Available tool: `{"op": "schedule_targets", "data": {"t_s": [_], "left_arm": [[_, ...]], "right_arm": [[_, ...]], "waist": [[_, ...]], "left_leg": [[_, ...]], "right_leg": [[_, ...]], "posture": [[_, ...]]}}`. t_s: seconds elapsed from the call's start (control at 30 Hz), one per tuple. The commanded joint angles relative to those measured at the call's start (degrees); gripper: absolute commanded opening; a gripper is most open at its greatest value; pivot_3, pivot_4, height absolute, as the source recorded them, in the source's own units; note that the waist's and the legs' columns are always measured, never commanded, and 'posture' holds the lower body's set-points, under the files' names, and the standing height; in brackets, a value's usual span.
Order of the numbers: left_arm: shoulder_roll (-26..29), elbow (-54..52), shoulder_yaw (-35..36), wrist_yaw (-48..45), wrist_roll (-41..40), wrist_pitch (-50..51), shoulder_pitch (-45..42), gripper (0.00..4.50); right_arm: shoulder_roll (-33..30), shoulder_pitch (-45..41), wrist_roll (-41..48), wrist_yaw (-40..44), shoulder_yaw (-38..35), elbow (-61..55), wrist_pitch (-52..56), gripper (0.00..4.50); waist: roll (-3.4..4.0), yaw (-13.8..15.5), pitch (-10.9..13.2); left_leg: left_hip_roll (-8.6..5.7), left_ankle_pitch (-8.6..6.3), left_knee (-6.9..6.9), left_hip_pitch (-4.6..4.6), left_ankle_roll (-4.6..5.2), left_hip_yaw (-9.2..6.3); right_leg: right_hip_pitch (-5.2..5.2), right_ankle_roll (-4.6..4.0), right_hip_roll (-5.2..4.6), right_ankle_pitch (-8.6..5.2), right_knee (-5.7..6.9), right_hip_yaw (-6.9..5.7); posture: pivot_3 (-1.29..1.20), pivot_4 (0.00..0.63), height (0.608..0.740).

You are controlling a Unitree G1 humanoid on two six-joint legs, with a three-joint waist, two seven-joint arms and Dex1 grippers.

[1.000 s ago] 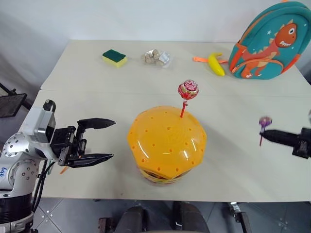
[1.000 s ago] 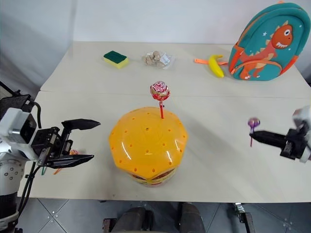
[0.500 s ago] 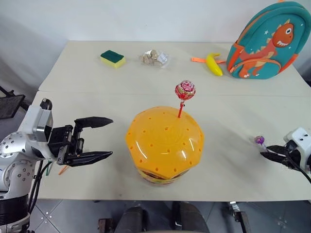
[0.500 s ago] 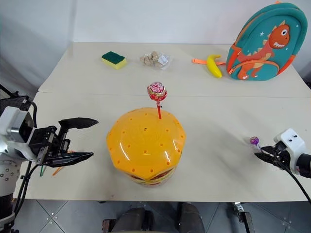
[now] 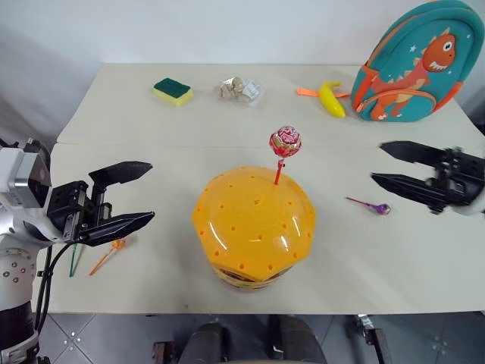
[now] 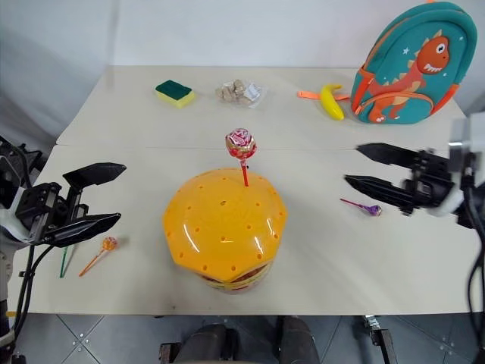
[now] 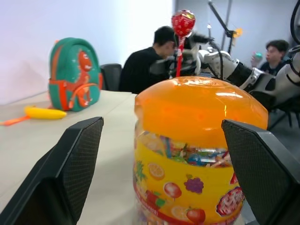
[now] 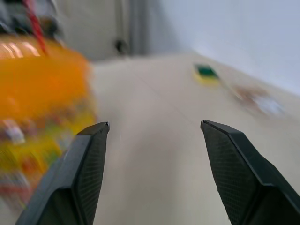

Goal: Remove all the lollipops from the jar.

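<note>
Left eye view: one red lollipop (image 5: pixel 285 142) stuck in jar (image 5: pixel 254 227)
Fingers: left gripper (image 5: pixel 129 196) and right gripper (image 5: pixel 390 165) both spread, empty

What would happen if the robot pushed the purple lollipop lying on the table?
The purple lollipop lies flat, apart from both end effectors. Its round head would probably let it roll or pivot around its thin stick. It looks tiny beside the jar, so it is likely very light and may skid easily.

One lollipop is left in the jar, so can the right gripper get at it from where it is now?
Probably yes. The lollipop stands clear above the jar, and the right gripper is open with bare table between them.
</note>
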Motion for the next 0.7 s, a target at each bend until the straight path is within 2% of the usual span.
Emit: {"op": "schedule_targets", "data": {"t_s": [0.03, 0.17, 0.27, 0.43, 0.53, 0.7], "left_arm": [[1.5, -0.2, 2.7, -1.6, -1.0, 0.0, 1.1, 4.27], [2.0, -0.1, 2.8, -2.8, -0.1, -0.6, 1.8, 4.27], [1.7, -0.9, 2.8, -3.0, -0.3, -0.6, 2.0, 4.27], [1.3, -1.9, 2.1, -3.2, -0.1, -1.2, 2.2, 4.27], [1.1, -2.2, 1.8, -3.1, 0.0, -1.5, 2.0, 4.27], [0.9, -2.6, 1.3, -3.1, 0.1, -1.9, 2.0, 4.27]], "right_arm": [[1.5, -4.9, 3.7, -1.8, 3.7, -5.0, 3.0, 3.26], [4.9, -9.8, 4.4, -2.9, 9.0, -6.8, 5.0, 3.26], [6.7, -11.9, 6.4, -2.1, 10.9, -8.2, 6.5, 3.26], [9.0, -14.3, 4.6, -1.9, 13.5, -8.1, 5.9, 3.26], [10.4, -15.3, 3.3, -3.0, 14.4, -7.7, 5.7, 2.69], [11.2, -15.1, 1.8, -2.6, 14.3, -7.0, 5.1, 0.90]], "waist": [[0.00, 0.3, 0.0], [-0.05, 0.7, 0.0], [-0.05, 0.7, 0.0], [-0.05, 0.5, 0.0], [-0.06, 0.1, 0.0], [-0.06, -0.1, 0.0]], "left_leg": [[-0.01, 0.00, 0.00, -0.05, 0.00, -0.02], [-0.05, -0.01, 0.00, -0.18, 0.04, -0.12], [-0.06, -0.01, 0.00, -0.27, 0.05, -0.12], [-0.06, -0.01, 0.02, -0.33, 0.05, -0.11], [-0.06, 0.00, 0.07, -0.33, 0.07, -0.10], [-0.06, 0.01, 0.07, -0.32, 0.07, -0.10]], "right_leg": [[-0.05, 0.00, -0.01, 0.00, 0.01, -0.02], [-0.07, 0.01, -0.04, 0.01, -0.11, -0.10], [-0.15, 0.02, -0.03, 0.01, -0.11, -0.11], [-0.20, 0.02, -0.01, 0.01, -0.09, -0.14], [-0.19, 0.03, -0.01, 0.02, -0.04, -0.14], [-0.20, 0.03, 0.00, 0.02, -0.01, -0.13]], "posture": [[0.00, 0.150, 0.740], [0.00, 0.150, 0.740], [0.00, 0.150, 0.740], [0.00, 0.150, 0.740], [0.00, 0.150, 0.740], [0.00, 0.150, 0.740]]}}
